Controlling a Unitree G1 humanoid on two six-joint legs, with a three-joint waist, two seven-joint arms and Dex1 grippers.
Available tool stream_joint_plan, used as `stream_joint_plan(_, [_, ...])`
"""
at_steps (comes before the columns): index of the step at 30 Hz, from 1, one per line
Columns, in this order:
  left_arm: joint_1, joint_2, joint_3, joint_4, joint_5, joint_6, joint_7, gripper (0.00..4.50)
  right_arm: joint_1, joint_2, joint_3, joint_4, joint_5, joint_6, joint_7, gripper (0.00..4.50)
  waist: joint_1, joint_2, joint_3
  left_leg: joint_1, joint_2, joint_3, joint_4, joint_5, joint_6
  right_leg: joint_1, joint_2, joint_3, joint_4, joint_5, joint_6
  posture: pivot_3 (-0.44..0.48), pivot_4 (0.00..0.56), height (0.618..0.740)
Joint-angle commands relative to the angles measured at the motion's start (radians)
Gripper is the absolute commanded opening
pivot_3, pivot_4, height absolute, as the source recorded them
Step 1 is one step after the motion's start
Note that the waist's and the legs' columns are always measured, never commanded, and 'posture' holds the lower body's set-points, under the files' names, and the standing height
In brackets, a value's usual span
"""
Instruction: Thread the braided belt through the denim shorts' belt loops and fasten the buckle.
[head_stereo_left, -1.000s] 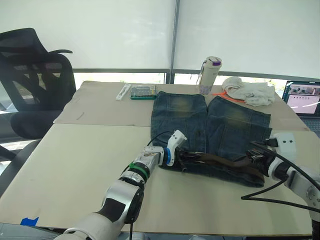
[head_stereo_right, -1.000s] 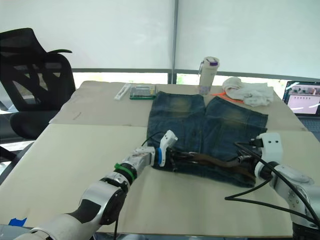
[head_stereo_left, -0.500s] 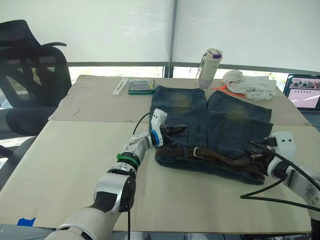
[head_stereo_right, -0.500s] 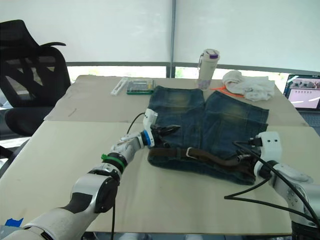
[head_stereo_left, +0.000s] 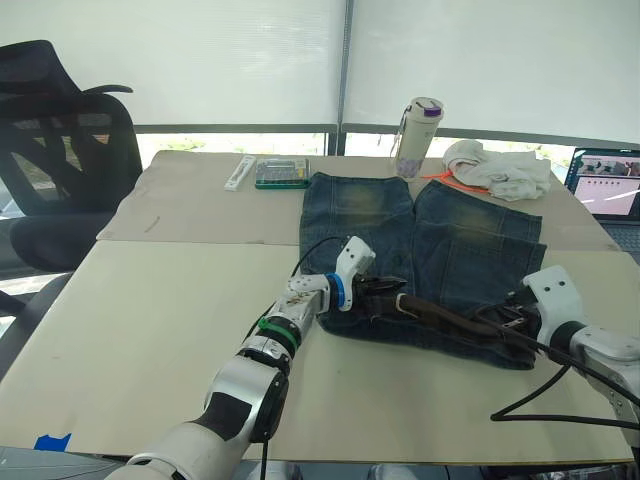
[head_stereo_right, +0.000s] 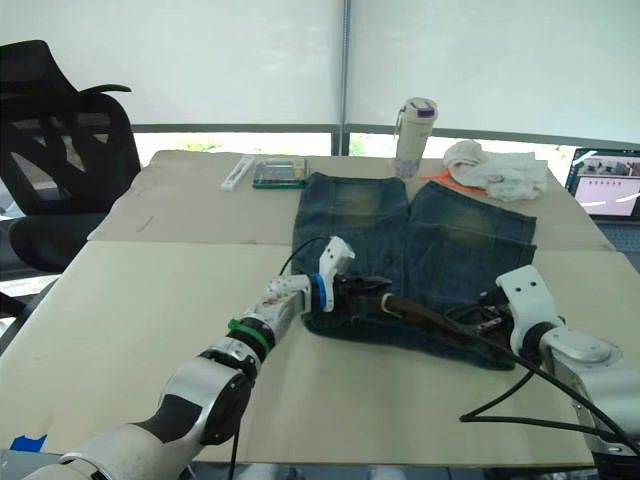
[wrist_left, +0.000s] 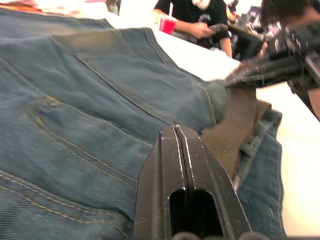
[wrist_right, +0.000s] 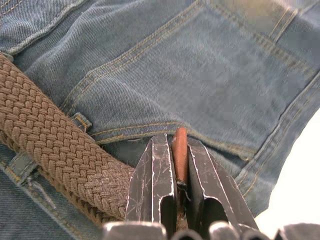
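Lying across faded denim shorts (head_stereo_left: 420, 255), woven brown braided belt (wrist_right: 47, 145).

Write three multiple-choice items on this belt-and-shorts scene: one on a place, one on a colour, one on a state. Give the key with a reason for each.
1. Where does the braided belt lie?
A. Across the waistband end of the denim shorts, nearest the robot
B. Beside the white cloth bundle
C. On the office chair

2. What colour is the cap of the bottle behind the shorts?
A. Red
B. Purple
C. Green

3. How do the fingers of the left gripper stand?
A. Wide apart
B. Pressed together
C. Clamped round the bottle

Key:
1 A, the brown strap runs along the shorts' near edge in the head views.
2 B, the bottle's top is purple.
3 B, the left wrist view shows the two black fingers meeting with no gap.
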Motion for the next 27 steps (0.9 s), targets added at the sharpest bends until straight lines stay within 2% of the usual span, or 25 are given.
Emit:
stream_joint_plan(1, [-0.005, -0.027, -0.030, -0.019, 0.021, -0.034, -0.007, 0.02, -0.014, -0.024, -0.037, -0.029, -0.025, -0.014, 0.009, 0.00, 0.001, 0.000, 0.000, 0.000, 0.000, 0.000, 0.000, 0.000, 0.000, 0.000, 0.000, 0.000, 0.000, 0.000, 0.000, 0.000, 0.150, 0.737])
stream_joint_plan(12, [0.010, -0.059, -0.118, 0.046, 0.104, -0.105, 0.047, 0.02, 0.000, -0.035, -0.049, -0.059, -0.055, 0.002, 0.016, 0.00, 0.014, 0.000, 0.000, 0.000, 0.000, 0.000, 0.001, 0.000, 0.000, 0.000, 0.000, 0.000, 0.000, 0.000, 0.000, 0.000, 0.150, 0.737])
stream_joint_plan(18, [0.031, -0.060, -0.215, 0.101, 0.211, -0.132, 0.087, 0.02, -0.002, -0.027, -0.068, -0.070, -0.049, 0.018, 0.011, 0.00, 0.016, 0.000, 0.000, 0.001, 0.000, 0.000, 0.001, 0.000, 0.000, 0.001, 0.000, 0.000, 0.000, 0.000, 0.000, 0.000, 0.150, 0.737])
stream_joint_plan(24, [0.046, -0.094, -0.290, 0.160, 0.290, -0.053, 0.141, 0.02, -0.011, -0.020, -0.080, -0.081, -0.044, 0.036, 0.008, 0.00, 0.022, -0.001, -0.001, 0.003, 0.001, -0.001, 0.002, 0.000, 0.001, 0.004, 0.000, -0.001, 0.000, 0.000, 0.000, 0.000, 0.150, 0.737])
stream_joint_plan(27, [0.053, -0.125, -0.289, 0.178, 0.269, 0.019, 0.096, 0.02, -0.022, -0.009, -0.089, -0.096, -0.034, 0.052, 0.003, 0.00, 0.021, -0.004, -0.002, 0.011, 0.001, -0.002, 0.002, -0.001, 0.002, 0.013, 0.000, -0.002, -0.002, 0.000, 0.000, 0.000, 0.150, 0.737])
